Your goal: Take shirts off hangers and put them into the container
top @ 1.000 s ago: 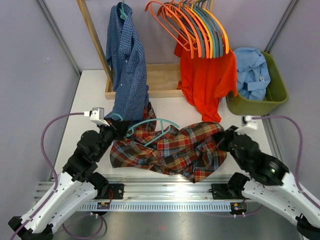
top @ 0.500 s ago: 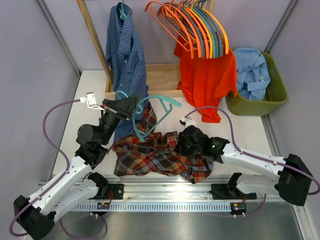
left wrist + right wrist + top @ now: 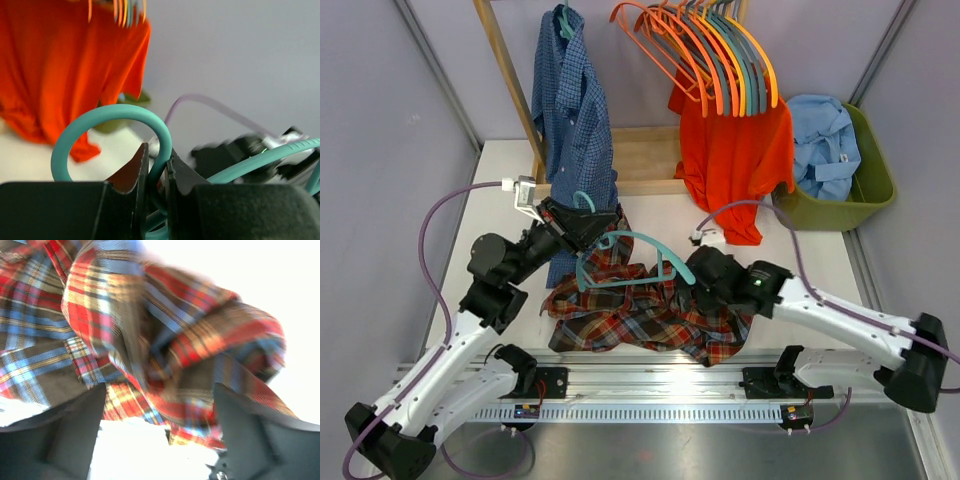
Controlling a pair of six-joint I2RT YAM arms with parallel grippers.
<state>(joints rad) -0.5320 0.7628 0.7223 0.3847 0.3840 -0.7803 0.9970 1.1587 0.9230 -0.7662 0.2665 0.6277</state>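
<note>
No writing, label, brand, number or sign can be read anywhere in these views.

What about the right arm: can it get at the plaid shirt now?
Likely yes: the right gripper sits open above the plaid shirt, nothing visible between; the left gripper holds the teal hanger.

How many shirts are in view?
4: blue check shirt hanging left, orange-red shirt under hangers, light blue shirt in basket, plaid shirt on table; others may be hidden.
</note>
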